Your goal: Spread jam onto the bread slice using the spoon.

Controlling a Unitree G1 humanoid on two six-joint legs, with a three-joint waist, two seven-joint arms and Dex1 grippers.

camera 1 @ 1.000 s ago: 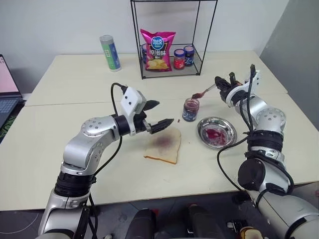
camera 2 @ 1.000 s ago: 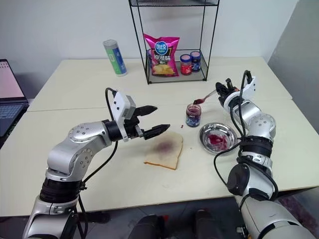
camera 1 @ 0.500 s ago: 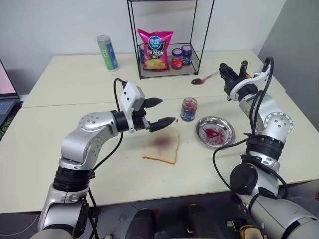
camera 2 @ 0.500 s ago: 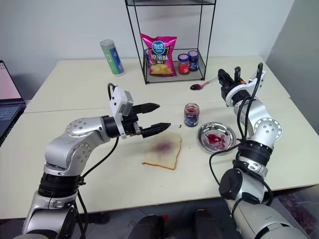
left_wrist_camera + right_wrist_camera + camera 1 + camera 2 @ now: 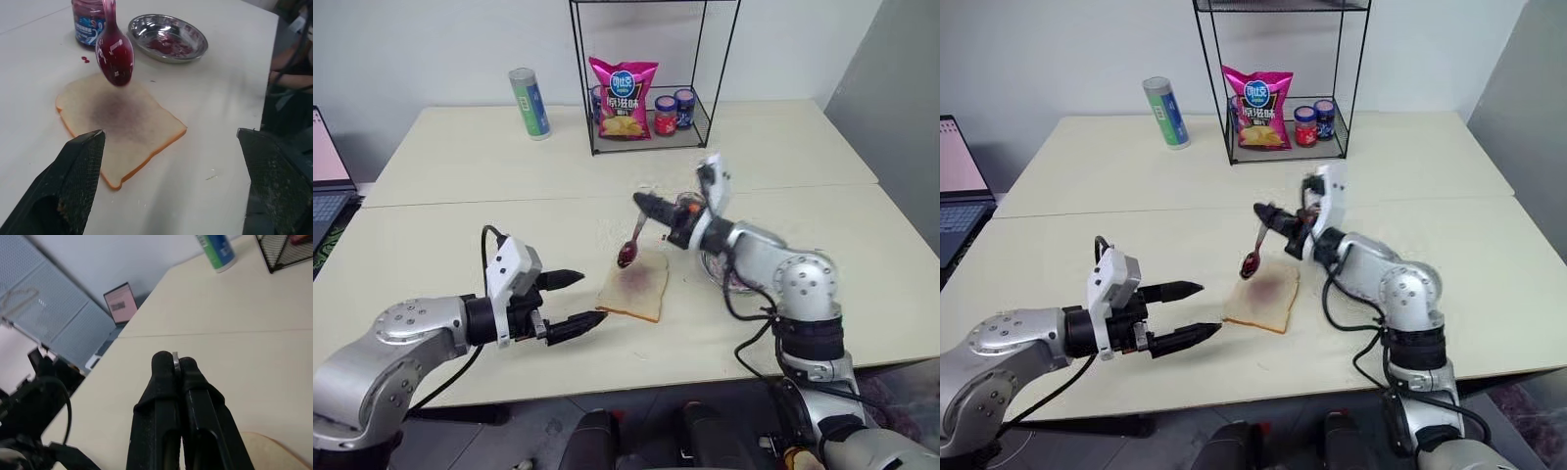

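Right gripper [image 5: 1264, 212] is clamping the spoon [image 5: 632, 244] by its handle tip, jam [image 5: 115, 53] hanging over the bread [image 5: 635, 287] mid-frame. Bread's probably soft, so press lightly. Left gripper [image 5: 1189, 312] is sitting wide open, lower left.

One bread slice [image 5: 634, 291], one spoon [image 5: 629, 250], one steel dish [image 5: 168, 37], four jars: three in my rack [image 5: 646, 73], one open beside the dish.

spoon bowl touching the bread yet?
No: the jam-loaded spoon hangs above the bread slice with a clear gap beneath its bowl, seen in the left wrist view.
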